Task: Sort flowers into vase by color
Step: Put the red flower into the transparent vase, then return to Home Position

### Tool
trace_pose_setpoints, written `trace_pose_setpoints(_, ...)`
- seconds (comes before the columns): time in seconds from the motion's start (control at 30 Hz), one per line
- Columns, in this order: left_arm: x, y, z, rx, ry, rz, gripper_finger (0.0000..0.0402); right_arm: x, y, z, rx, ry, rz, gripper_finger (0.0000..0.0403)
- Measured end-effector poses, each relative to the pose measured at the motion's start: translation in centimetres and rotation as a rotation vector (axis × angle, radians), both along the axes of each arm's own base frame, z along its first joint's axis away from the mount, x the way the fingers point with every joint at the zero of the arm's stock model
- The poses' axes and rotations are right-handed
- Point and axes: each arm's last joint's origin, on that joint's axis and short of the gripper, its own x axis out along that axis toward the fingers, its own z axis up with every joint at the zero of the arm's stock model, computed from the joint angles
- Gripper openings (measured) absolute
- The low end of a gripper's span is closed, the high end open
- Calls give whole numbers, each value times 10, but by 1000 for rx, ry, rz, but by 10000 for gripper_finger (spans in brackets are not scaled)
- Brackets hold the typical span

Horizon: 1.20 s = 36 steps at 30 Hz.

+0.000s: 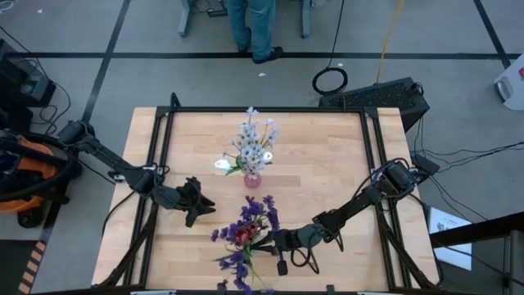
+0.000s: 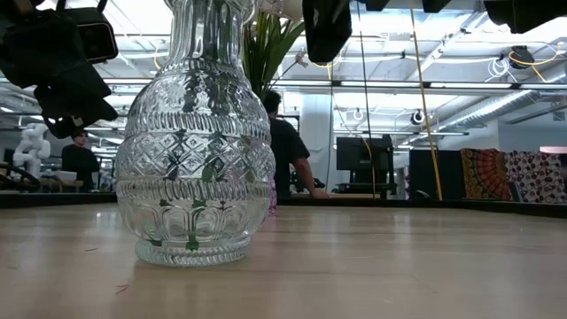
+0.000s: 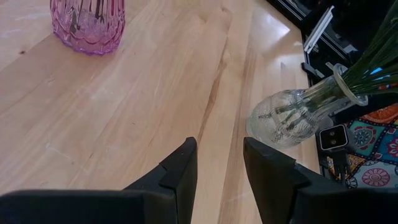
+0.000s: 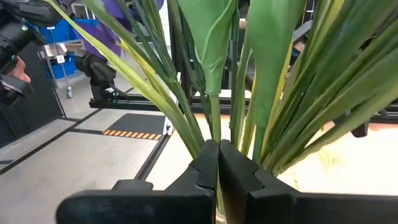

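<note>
**Right fingers shut at the dark bouquet; left arm idle with fingers apart**

Tabletop [image 1: 327, 156]: pale wood, black frame rails along the sides.

Pink vase [image 1: 252, 179], centre of the tabletop, upright. Holds the pale flowers [image 1: 254, 143]: lavender-white clusters and white buds on green stems.

Clear vase [image 2: 195, 151], cut glass, near the front edge of the tabletop. Holds the dark flowers [image 1: 246, 233]: purple clusters with a dark red bud among them. Green stems visible through the glass in the low view.

Right gripper [image 1: 278, 242]: reaches in from the right side, just beside the dark bouquet at the front. In the right wrist view its fingers [image 4: 205, 171] are pressed together, closed, with green stems and leaves [image 4: 217, 62] rising right behind them. Cannot tell whether a stem is pinched between them.

Left gripper [image 1: 196, 203]: left of centre, between the two vases but apart from both. Its fingers [image 3: 180, 171] stand parted, nothing between them; bare wood shows in the gap.

Beyond the tabletop: a person [image 1: 255, 29] standing at the far side; another person [image 2: 285, 146] in dark clothing seen in the room in the low view.
</note>
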Motion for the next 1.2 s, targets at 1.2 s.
trace_pose_setpoints(1.2, 0, 0, -1, 94, -8, -53, 136, -58, -3, 59, 6, 368, 27, 93)
